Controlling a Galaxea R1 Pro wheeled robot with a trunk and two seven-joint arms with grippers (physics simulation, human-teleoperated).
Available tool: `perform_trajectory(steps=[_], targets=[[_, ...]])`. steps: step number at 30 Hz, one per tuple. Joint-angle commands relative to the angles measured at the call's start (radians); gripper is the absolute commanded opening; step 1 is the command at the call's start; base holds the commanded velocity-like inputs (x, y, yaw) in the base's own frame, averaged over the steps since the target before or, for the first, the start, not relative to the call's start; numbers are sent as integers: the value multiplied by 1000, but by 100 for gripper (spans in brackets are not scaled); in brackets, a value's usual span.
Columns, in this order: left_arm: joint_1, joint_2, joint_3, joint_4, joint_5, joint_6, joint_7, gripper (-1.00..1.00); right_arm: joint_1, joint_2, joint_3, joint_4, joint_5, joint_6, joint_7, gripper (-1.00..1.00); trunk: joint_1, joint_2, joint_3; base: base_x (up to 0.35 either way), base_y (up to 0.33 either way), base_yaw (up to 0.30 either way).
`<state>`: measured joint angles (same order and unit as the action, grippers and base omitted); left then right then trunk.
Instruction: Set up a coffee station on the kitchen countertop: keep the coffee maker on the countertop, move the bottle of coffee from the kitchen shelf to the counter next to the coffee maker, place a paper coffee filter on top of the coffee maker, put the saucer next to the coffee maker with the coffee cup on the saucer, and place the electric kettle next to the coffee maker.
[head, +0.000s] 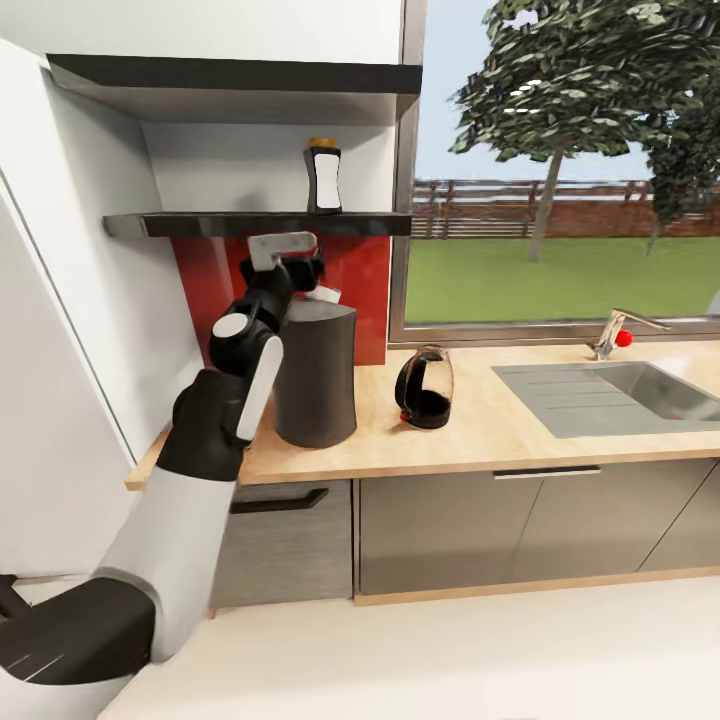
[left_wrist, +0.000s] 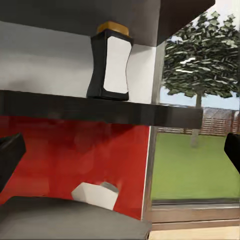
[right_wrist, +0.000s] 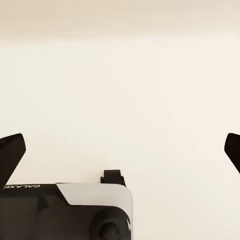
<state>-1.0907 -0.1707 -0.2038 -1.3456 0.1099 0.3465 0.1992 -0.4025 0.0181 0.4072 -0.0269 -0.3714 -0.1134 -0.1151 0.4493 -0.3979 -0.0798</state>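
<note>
Left pincer (left_wrist: 120, 150) agape below bottle of coffee (left_wrist: 110, 62); electric kettle (head: 424, 388) in head view.

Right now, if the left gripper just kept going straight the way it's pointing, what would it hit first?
Probably the red backsplash below the kitchen shelf. The left gripper, open, aims under the shelf's edge, so the bottle of coffee sits above its line. The paper coffee filter on the coffee maker lies below it. Depth is unclear.

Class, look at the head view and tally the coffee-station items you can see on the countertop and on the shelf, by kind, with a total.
Coffee maker, on the countertop: 1
Electric kettle, on the countertop: 1
Paper coffee filter, on top of the coffee maker: 1
Bottle of coffee, on the kitchen shelf: 1
Total: 4
</note>
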Motion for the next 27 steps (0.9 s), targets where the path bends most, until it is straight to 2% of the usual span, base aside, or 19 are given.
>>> perform_trajectory(steps=[1, 4, 6, 7, 10, 12, 14, 15, 16, 17, 19, 23, 27], targets=[[-18, 0, -2, 1, 14, 5, 15, 100, -1, 0, 8, 1, -9, -3, -3, 100, 1, -2, -2, 0, 0, 0], [-50, -1, -2, 5, 24, 8, 34, 100, -1, 0, 8, 1, -9, -3, -3, 100, 1, -2, -2, 0, 0, 0], [-90, -4, -2, 7, 40, 45, 55, 100, -1, 0, 8, 1, -9, -3, -3, 100, 1, -2, -2, 0, 0, 0], [-127, -4, -2, 16, 51, 84, 63, 100, -1, 0, 9, 1, -9, -3, -3, 100, 1, -2, -2, 0, 0, 0], [-200, -4, -1, 87, 59, 111, 68, 100, -1, 0, 9, 1, -9, -3, -3, 100, 1, -2, -2, 0, 0, 0], [-262, -4, 4, 180, 61, 117, 69, 100, -1, 0, 9, 1, -9, -3, -3, 100, 1, -2, -2, 0, 0, 0], [-332, -3, 8, 309, 68, 120, 69, 100, -1, 0, 9, 1, -9, -3, -3, 100, 1, -2, -2, 0, 0, 0], [-351, -2, 10, 347, 74, 120, 69, 100, -1, 0, 9, 1, -9, -3, -3, 100, 1, -2, -2, 0, 0, 0], [-388, -1, 17, 427, 88, 120, 68, 100, -1, 0, 9, 1, -9, -3, -3, 100, 1, -2, -2, 0, 0, 0], [-469, 3, 40, 587, 126, 116, 67, 100, -1, 0, 9, 1, -9, -3, -3, 100, 1, -2, -2, 0, 0, 0], [-523, 6, 59, 685, 149, 115, 67, 100, -1, 0, 9, 1, -9, -3, -3, 100, 1, -2, -2, 0, 0, 0], [-616, 14, 82, 815, 167, 112, 66, 100, -1, 0, 8, 1, -9, -3, -3, 100, 1, -2, -2, 0, 0, 0], [-686, 20, 88, 867, 168, 115, 72, 100, -1, 0, 9, 1, -9, -3, -3, 100, 1, -2, -2, 0, 0, 0]])
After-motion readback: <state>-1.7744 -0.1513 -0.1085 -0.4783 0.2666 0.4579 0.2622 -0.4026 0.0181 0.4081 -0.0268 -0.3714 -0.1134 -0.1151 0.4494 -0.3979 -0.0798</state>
